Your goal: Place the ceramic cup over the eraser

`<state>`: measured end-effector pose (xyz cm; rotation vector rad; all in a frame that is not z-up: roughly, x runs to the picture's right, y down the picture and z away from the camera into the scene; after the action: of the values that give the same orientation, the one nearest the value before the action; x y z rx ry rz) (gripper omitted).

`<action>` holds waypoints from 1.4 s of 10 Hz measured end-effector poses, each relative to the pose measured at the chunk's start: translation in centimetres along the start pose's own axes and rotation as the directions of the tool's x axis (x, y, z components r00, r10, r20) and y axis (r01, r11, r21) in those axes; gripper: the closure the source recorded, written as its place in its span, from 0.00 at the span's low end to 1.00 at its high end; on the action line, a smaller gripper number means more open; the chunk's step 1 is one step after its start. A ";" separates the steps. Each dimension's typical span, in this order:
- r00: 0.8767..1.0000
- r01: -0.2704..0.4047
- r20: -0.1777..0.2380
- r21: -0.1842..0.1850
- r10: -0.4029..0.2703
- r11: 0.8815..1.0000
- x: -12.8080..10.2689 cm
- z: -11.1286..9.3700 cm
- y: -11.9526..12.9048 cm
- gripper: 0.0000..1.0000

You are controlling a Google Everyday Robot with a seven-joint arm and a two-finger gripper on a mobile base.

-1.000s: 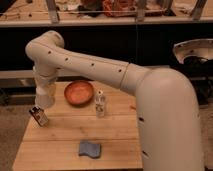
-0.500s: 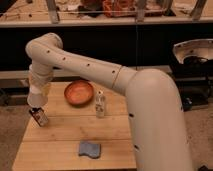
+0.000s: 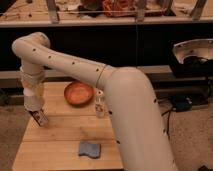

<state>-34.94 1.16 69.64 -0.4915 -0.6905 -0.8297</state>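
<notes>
The arm (image 3: 100,80) is cream with small dark dots. Its end effector (image 3: 40,117), at the left edge of the pale wood-plank counter (image 3: 60,135), looks pale. Orange-brown bowl (image 3: 78,93), clear glass bottle (image 3: 100,106), blue pad (image 3: 89,149).

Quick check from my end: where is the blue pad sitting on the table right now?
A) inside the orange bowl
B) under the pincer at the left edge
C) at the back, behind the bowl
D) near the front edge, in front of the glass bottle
D: the blue pad lies near the table's front edge, in front of the glass bottle; the pincer is at the left edge, away from it.
</notes>
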 end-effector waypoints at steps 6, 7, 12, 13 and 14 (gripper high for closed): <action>0.999 0.031 0.017 -0.052 -0.030 0.998 -0.8 -0.4 1.0 1.00; 0.999 0.035 0.021 -0.060 -0.034 0.998 -1.0 -0.2 1.1 1.00; 0.999 0.040 0.019 -0.092 -0.038 0.995 -0.9 1.0 1.2 1.00; 0.999 0.037 0.018 -0.098 -0.035 0.994 -0.8 1.3 1.2 1.00; 0.999 0.033 0.018 -0.108 -0.031 0.994 -0.6 1.9 1.4 1.00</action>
<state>-34.79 3.48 70.30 -0.5872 -0.6718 -0.8973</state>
